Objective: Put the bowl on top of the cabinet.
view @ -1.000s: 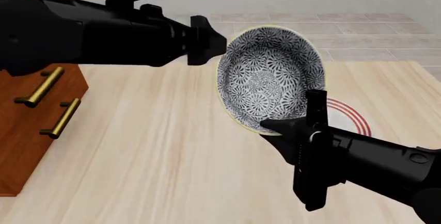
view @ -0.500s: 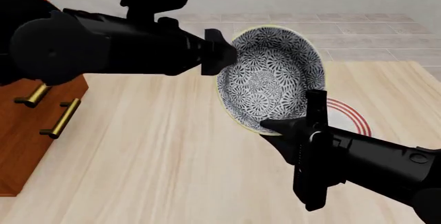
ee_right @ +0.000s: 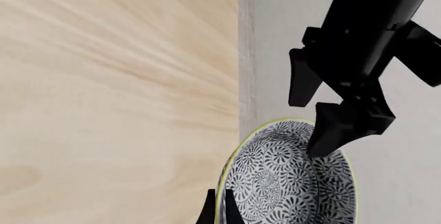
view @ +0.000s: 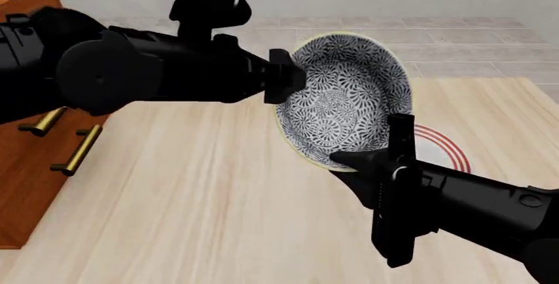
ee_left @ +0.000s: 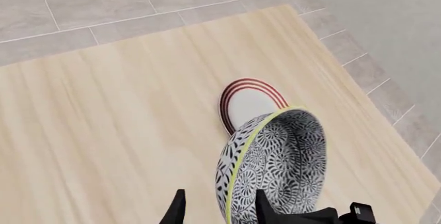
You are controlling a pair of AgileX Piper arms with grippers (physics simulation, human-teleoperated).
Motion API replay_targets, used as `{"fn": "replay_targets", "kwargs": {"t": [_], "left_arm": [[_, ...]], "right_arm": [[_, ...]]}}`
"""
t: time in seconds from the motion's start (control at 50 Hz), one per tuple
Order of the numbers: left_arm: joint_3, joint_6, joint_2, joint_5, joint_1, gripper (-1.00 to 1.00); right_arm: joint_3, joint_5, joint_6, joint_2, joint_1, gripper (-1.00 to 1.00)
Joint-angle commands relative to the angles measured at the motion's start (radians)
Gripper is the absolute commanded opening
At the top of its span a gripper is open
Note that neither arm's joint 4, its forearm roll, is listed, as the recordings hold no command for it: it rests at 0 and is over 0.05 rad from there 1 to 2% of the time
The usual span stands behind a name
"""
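— Bowl (view: pixel 345 97) position?
— Raised above the table (view: pixel 201 192), tipped on edge, right of the cabinet (view: pixel 35 146) — right gripper (view: pixel 349 160) clamped on its near rim.
— Left gripper (ee_left: pixel 219 212)?
— Jaws parted, straddling the far-left rim — not clenched.

The counter (view: pixel 201 192) is pale, matt wood with long grain streaks. The cabinet (view: pixel 26 186) looks like smooth reddish-brown wood, its handles (view: pixel 77 150) brassy metal. The bowl (view: pixel 345 101) appears glazed ceramic, densely patterned, with a pale rim. The plate (ee_left: pixel 249 100) looks smooth white. Both arms' fingers (ee_right: pixel 331 131) are matt black.
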Motion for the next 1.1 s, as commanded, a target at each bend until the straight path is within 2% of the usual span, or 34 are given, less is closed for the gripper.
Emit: {"fn": "replay_targets", "kwargs": {"t": [0.02,0.26,0.28,0.8,0.82,1.1], "left_arm": [[0.003,0.002,0.022,-0.019,0.002,1.00],[0.005,0.006,0.035,-0.030,-0.001,1.00],[0.004,0.003,0.036,-0.030,-0.003,-1.00],[0.035,0.015,0.035,-0.048,0.019,-1.00],[0.037,0.018,0.034,-0.050,0.023,-1.00],[0.065,0.028,0.046,-0.082,0.060,-1.00]], "right_arm": [[-0.006,-0.007,0.000,0.000,-0.001,-1.00],[-0.006,-0.007,0.000,0.000,-0.001,-1.00],[-0.006,-0.007,0.000,0.000,-0.001,-1.00],[-0.006,-0.007,0.000,0.000,-0.001,-1.00],[-0.006,-0.007,0.000,0.000,-0.001,1.00],[-0.006,-0.007,0.000,0.000,-0.001,1.00]]}}
